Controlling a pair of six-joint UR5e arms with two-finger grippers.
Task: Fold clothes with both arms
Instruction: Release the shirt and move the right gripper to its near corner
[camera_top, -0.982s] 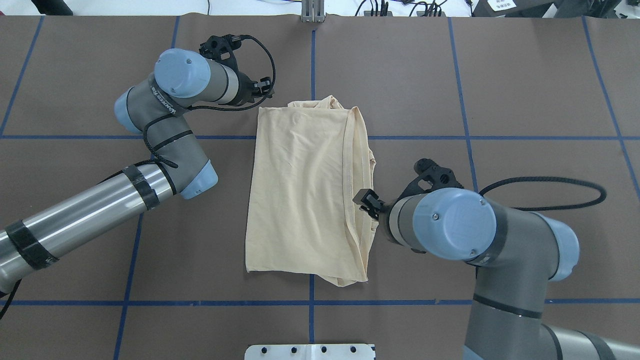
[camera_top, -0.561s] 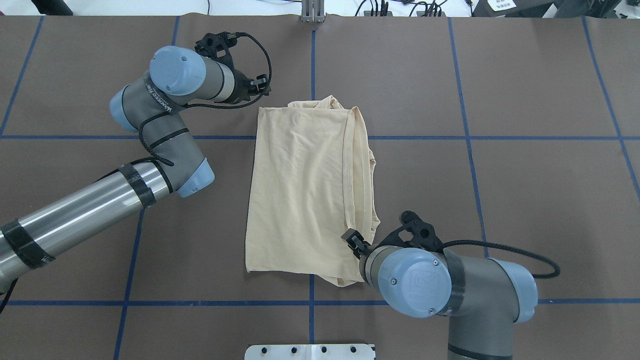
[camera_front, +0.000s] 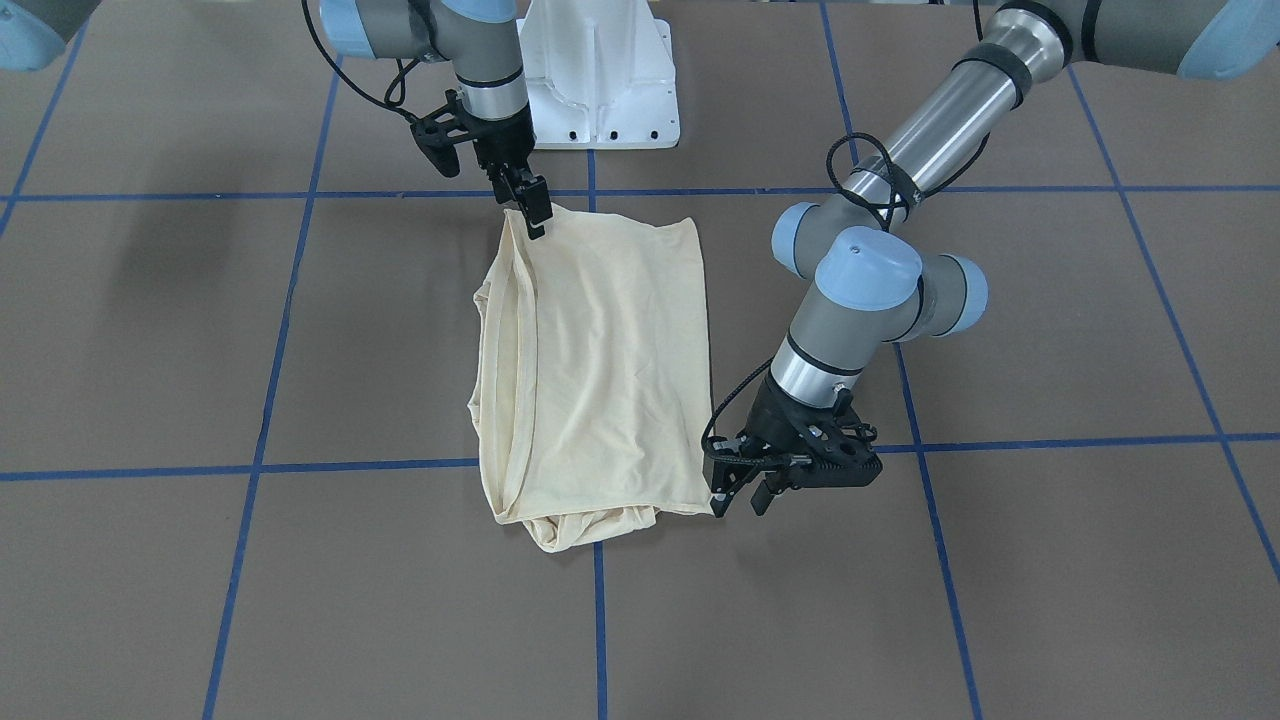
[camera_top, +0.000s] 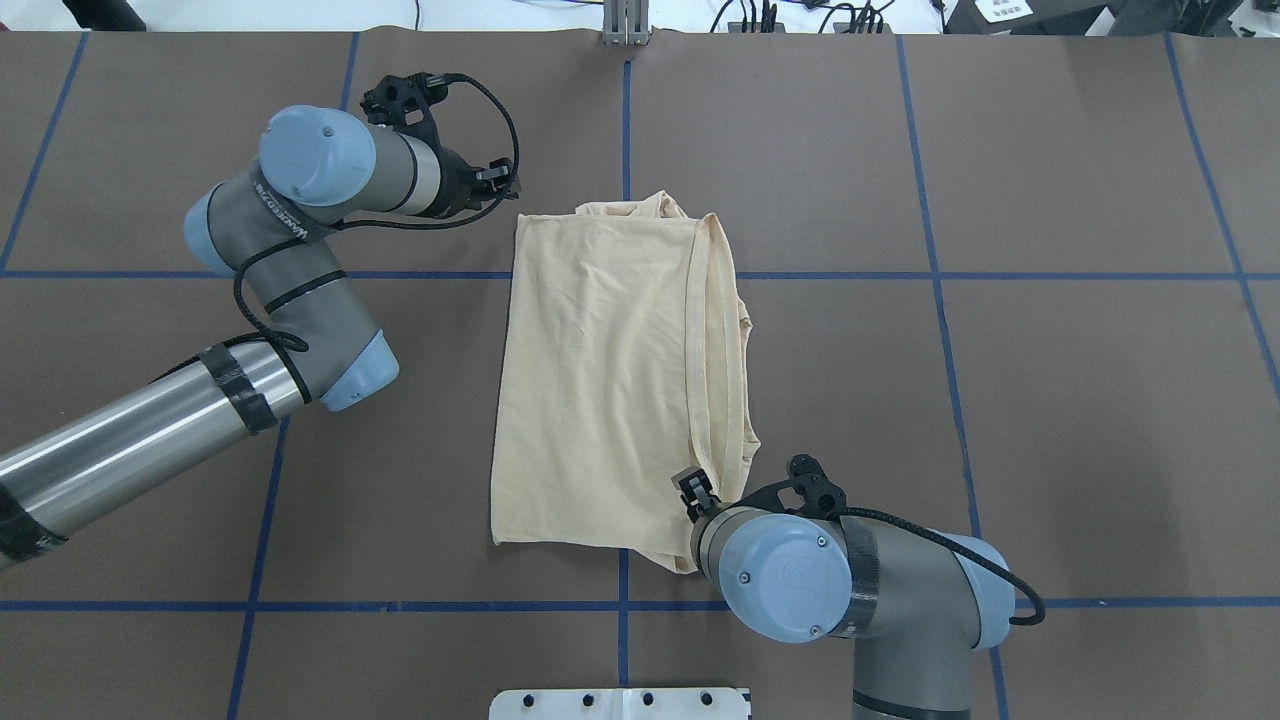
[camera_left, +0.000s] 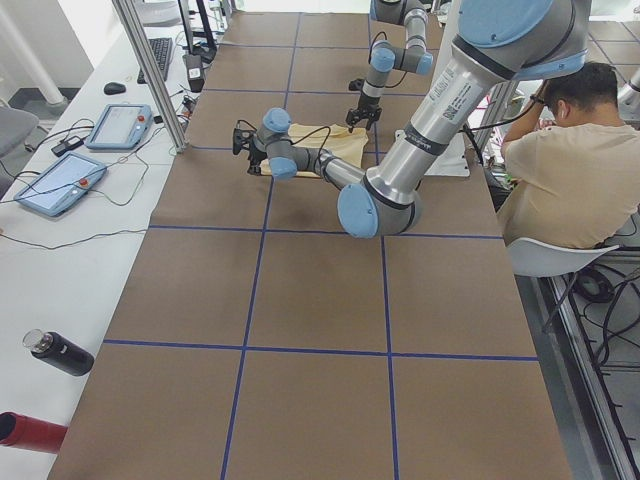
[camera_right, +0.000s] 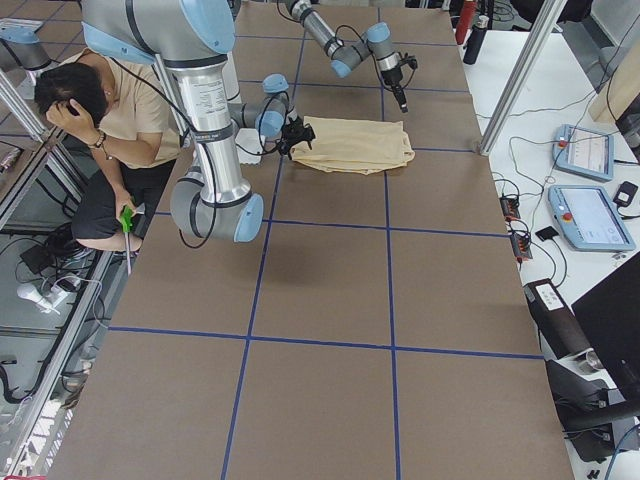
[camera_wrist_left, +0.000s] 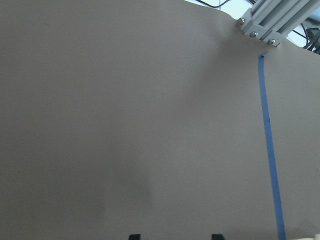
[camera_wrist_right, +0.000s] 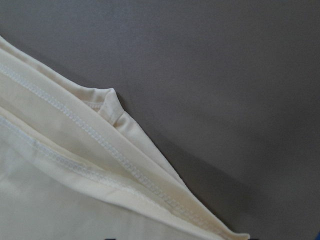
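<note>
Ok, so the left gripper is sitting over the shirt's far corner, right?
Not quite. The left gripper is beside the shirt's far corner, not over it. The left wrist view shows only bare table beneath it.

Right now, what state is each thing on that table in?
Pale cream-yellow cloth shirt, folded lengthwise, lying flat on the brown blue-taped table.
Left black two-finger hand, open, empty, beside one corner of the shirt.
Right black two-finger hand, at the diagonally opposite corner; wide open; whether starting to close unclear.
</note>
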